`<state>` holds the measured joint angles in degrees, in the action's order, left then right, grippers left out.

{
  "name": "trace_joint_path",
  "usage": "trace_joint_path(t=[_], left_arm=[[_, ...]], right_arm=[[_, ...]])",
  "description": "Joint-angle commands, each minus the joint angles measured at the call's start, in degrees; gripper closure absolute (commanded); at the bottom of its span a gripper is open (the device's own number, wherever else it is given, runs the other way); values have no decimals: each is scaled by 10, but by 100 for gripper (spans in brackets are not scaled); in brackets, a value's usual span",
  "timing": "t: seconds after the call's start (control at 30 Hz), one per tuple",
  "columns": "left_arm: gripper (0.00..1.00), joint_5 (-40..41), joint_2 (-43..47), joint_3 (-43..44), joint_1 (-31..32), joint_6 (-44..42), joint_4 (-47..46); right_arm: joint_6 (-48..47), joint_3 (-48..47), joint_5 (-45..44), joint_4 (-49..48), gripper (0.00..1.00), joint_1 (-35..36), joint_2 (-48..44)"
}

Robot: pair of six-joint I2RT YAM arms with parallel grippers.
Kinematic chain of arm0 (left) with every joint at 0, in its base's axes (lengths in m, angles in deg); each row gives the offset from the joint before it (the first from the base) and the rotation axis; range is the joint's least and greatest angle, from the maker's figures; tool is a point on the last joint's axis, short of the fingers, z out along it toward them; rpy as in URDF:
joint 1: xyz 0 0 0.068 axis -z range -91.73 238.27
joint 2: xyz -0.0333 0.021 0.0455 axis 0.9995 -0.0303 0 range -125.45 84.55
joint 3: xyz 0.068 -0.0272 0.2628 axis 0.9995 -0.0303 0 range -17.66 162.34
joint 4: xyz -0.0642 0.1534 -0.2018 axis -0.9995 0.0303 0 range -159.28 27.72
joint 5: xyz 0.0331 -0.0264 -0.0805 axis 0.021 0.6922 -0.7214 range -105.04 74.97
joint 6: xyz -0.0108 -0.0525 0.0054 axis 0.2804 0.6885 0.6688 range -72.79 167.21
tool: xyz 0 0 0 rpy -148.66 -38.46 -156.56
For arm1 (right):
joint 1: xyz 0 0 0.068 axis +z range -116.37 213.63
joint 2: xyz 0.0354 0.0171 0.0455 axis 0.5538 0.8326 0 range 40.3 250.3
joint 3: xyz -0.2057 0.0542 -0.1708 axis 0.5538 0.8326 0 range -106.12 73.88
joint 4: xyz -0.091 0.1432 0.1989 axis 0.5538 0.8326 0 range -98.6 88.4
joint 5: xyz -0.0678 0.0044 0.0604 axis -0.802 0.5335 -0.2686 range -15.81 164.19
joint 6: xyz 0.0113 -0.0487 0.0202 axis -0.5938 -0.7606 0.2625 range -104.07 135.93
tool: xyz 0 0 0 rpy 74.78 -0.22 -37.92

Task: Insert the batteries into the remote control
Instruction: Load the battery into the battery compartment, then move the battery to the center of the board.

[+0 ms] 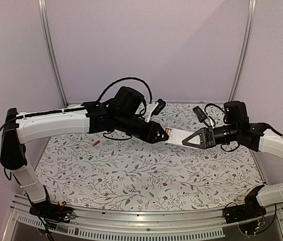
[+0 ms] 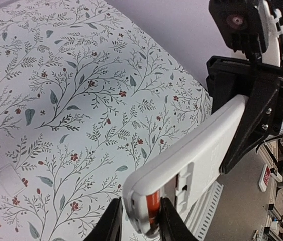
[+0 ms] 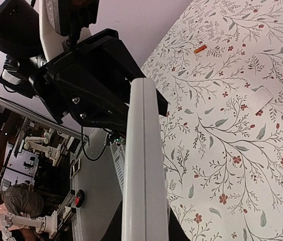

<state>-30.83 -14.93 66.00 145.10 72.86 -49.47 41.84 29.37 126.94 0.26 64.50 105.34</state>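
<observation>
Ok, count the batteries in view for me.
2. One battery sits in the remote, at the left gripper; the other lies loose on the table, left side. More may be hidden.

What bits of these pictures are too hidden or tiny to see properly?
1. Buttons of the remote: the left wrist view shows only its back, the right wrist view only its edge.
2. The battery in the remote: in the left wrist view, partly hidden by the left tool and the bottom edge; whether it's fully in is unclear.
3. The loose battery: just a tiny speck in the top view.
</observation>
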Motion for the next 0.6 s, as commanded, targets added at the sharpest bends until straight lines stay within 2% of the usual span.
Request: trace_joint_path(t=[0.0, 0.13, 0.2, 0.4, 0.57], left_arm=[[69, 46, -17, -5, -14, -2, 64], [35, 7, 3, -23, -30, -5, 34], [26, -19, 24, -41, -53, -8, 17], [14, 0, 96, -85, -167, -58, 52], [17, 115, 89, -73, -280, -112, 172]], right_arm=[[-6, -17, 33, -15, 100, 5, -4], [-6, -13, 21, -15, 100, 5, 1], [-3, -7, 9, -14, 100, 4, 6], [7, 7, -7, -13, 100, -8, 32], [9, 10, -4, -14, 100, -15, 47]])
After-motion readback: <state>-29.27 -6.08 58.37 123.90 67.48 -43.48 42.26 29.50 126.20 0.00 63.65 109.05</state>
